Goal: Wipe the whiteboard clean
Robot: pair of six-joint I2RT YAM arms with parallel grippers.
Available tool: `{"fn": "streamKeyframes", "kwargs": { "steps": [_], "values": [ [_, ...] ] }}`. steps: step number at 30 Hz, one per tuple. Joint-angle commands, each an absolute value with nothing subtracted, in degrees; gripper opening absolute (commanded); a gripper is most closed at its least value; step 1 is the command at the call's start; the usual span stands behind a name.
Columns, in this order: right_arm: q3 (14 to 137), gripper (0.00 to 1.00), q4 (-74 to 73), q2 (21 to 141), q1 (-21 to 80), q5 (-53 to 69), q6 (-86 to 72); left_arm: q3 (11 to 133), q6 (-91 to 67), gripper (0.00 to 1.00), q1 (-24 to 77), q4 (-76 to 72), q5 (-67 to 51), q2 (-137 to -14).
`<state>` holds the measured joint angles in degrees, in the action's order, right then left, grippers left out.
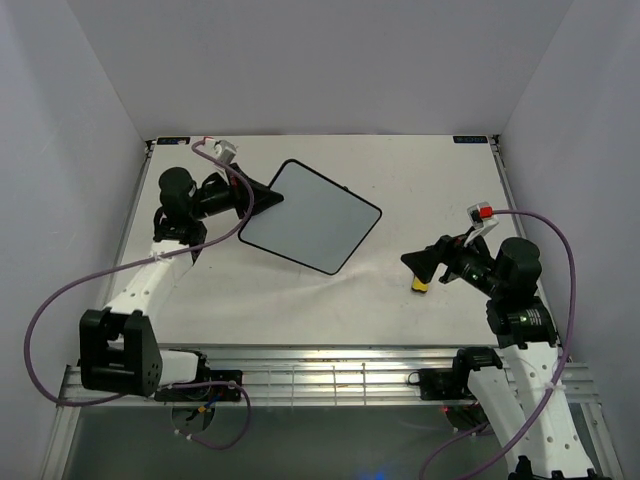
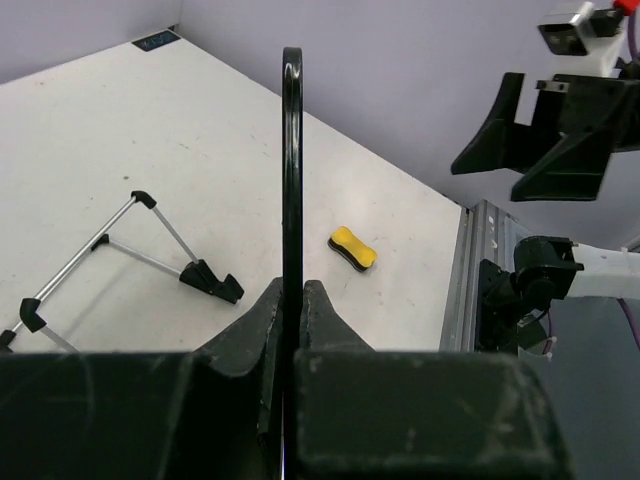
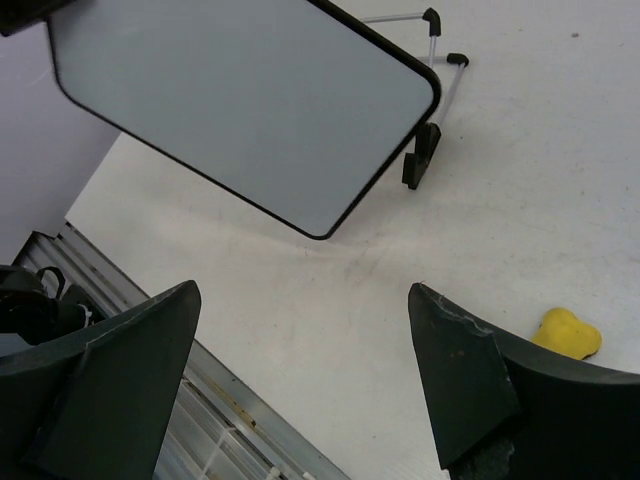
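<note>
The whiteboard (image 1: 312,215), white with a thin black frame, is held tilted above the table at the back left. Its face shows no marks. My left gripper (image 1: 265,200) is shut on its left edge. In the left wrist view the board (image 2: 291,170) is edge-on between my left gripper's (image 2: 291,300) jaws. The yellow sponge (image 1: 420,284) lies on the table at the right, also seen from the left wrist (image 2: 353,249) and right wrist (image 3: 567,333). My right gripper (image 1: 418,262) is open and empty high above the table; in its own view the gripper (image 3: 302,292) faces the board (image 3: 250,100).
A thin wire stand (image 2: 130,255) with black feet lies on the table under the raised board, also visible in the right wrist view (image 3: 430,100). A metal rail (image 1: 330,375) runs along the near edge. White walls enclose the table's left, back and right.
</note>
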<state>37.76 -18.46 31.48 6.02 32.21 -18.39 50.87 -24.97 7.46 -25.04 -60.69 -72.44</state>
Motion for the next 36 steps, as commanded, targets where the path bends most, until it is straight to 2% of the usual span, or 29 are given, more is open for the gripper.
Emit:
{"fn": "streamKeyframes", "kwargs": {
  "steps": [1, 3, 9, 14, 19, 24, 36],
  "values": [
    [37.4, 0.9, -15.0, 29.7, 5.9, 34.5, -22.0, 54.6, -28.6, 0.0, 7.3, -38.8, -65.2, -77.6],
    [36.0, 0.9, -15.2, 29.4, 5.9, 33.2, -21.5, 53.4, -35.8, 0.0, 7.3, -45.2, -64.3, -79.1],
    [37.5, 0.9, -17.4, 31.9, 5.9, 31.2, -18.4, 50.7, -40.6, 0.0, 7.4, -50.3, -61.8, -77.5],
    [38.2, 0.9, -16.4, 33.0, 5.9, 32.2, -18.5, 49.5, -48.0, 0.0, 7.4, -60.4, -60.5, -80.1],
    [38.4, 0.91, -16.9, 31.7, 5.9, 32.3, -18.7, 52.2, -52.4, 0.0, 7.4, -67.9, -55.5, -88.6],
    [37.8, 0.91, -17.4, 31.2, 5.9, 31.7, -18.5, 56.4, -63.9, 0.0, 7.4, -83.7, -53.3, -98.1],
    [36.2, 0.91, -16.3, 34.3, 5.9, 31.8, -18.0, 64.7, -66.6, 0.0, 7.7, -90.4, -50.6, -112.7]
  ]
}}
